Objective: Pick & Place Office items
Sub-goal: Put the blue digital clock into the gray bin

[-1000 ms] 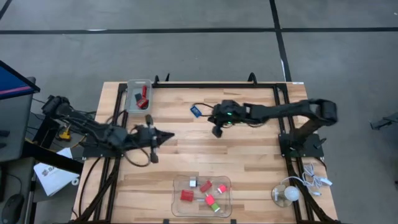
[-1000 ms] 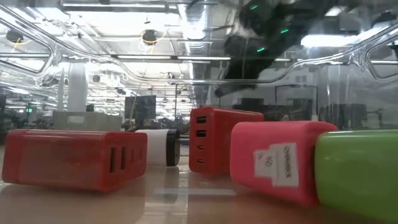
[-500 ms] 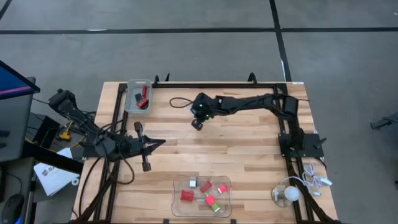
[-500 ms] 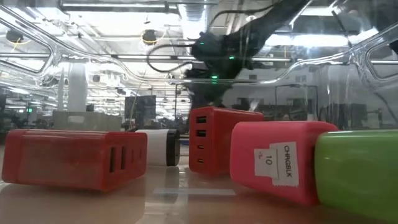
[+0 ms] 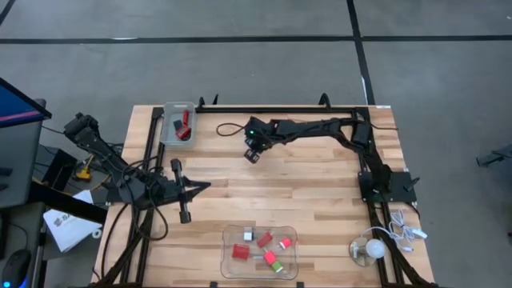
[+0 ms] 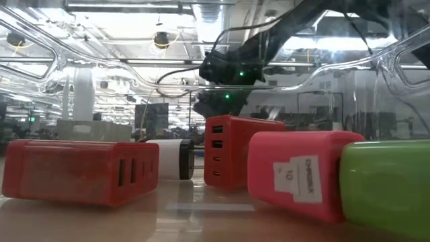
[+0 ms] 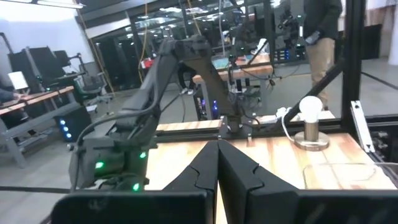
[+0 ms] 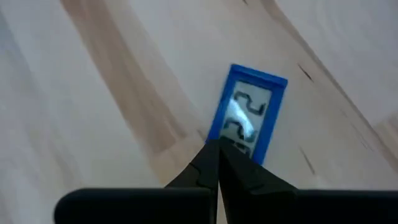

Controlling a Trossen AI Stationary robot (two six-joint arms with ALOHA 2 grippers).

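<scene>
Looking from above, I see the wooden table point(image 5: 320, 200) has much free surface in the middle and on its right half, so there is room to move; the black frame rails run along the far edge and both sides. My right gripper point(image 5: 253, 154) is stretched toward the far-left part of the table, hanging over the blue piece point(image 8: 249, 112). In the right wrist view its fingers point(image 8: 208, 165) are pressed together, tips pointing at the near edge of that piece, holding nothing. The blue piece is a flat rectangle w/ blue border and a pale centre w/ dark squiggle marks, lying flat on the wood; from above the gripper hides it. The left gripper point(image 5: 200, 187) waits over the left side of the table, also clenched and empty, as the left wrist view shows. Far-left corner: a clear tray point(image 5: 170, 138) w/ a red piece point(image 5: 185, 122) and a dark flat piece point(image 5: 177, 124) inside. Near edge, approx. centre: second clear tray point(image 5: 228, 264) w/ several red blocks point(image 5: 240, 251), a green bit point(image 5: 270, 257) and a white bit point(image 5: 249, 234). The low view looks from inside this tray: red chargers point(image 6: 80, 171), a pink-red one w/ a label, a green one point(image 6: 386, 185). A white bulb point(image 5: 373, 250) w/ cable stands at the near-right corner.
</scene>
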